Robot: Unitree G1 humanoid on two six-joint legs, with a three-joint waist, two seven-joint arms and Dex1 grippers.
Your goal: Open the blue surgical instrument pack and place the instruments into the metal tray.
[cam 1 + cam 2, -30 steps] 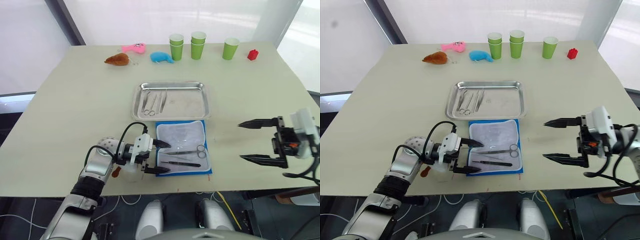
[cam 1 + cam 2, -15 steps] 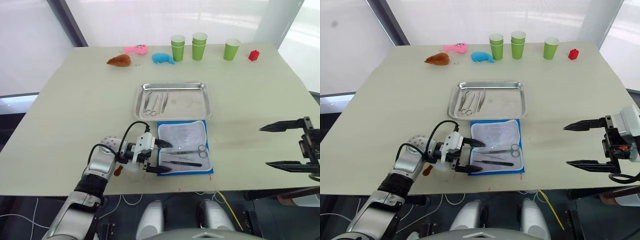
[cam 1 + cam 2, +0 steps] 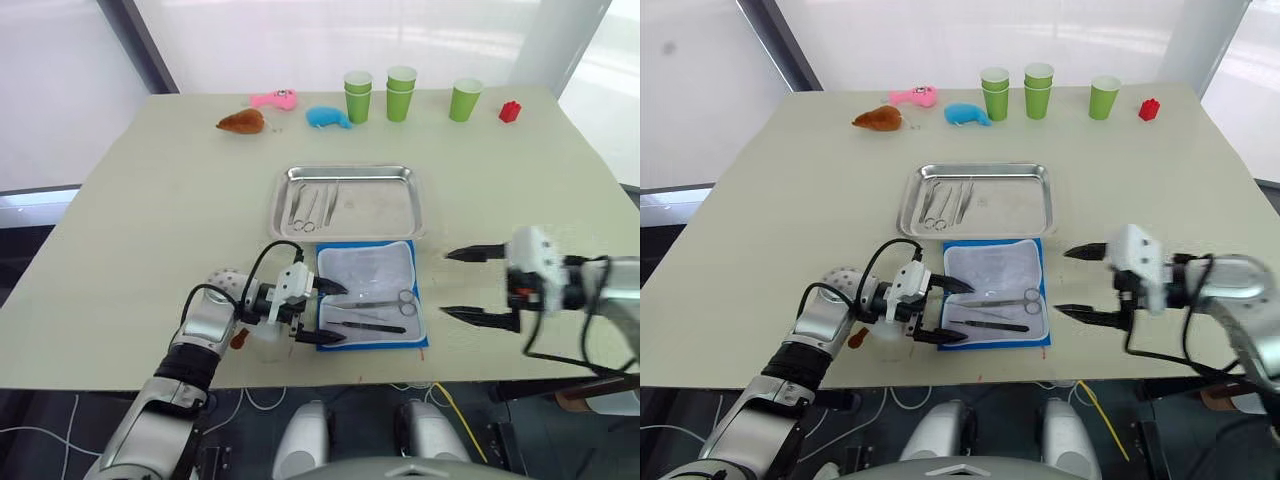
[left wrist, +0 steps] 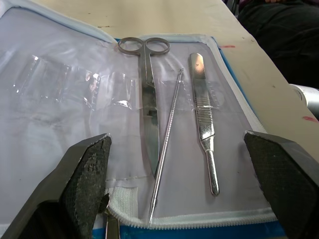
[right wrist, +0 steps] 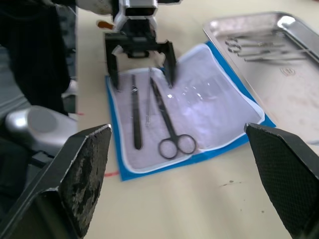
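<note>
The blue surgical instrument pack (image 3: 415, 341) lies open near the table's front edge, its pale lining up. On the lining rest three instruments: scissors (image 4: 148, 109), a thin probe (image 4: 167, 149) and a flat-handled tool (image 4: 203, 119). My left gripper (image 3: 338, 314) is open at the pack's left edge, one finger on each side of the tool tips, holding nothing. My right gripper (image 3: 446, 284) is open just right of the pack and is empty. Behind the pack, the metal tray (image 3: 380, 205) holds several instruments (image 3: 310, 205) at its left end.
Green cups (image 3: 401, 90), a red block (image 3: 510, 110), a blue plush (image 3: 326, 117), a pink toy (image 3: 272, 98) and a brown toy (image 3: 240, 122) line the table's far edge. A small brown object (image 3: 238, 340) lies by my left wrist. The pack sits close to the front edge.
My right gripper first drew away to the right, then swung left and now hangs close to the pack's right edge, still open. The left gripper has stayed at the pack.
</note>
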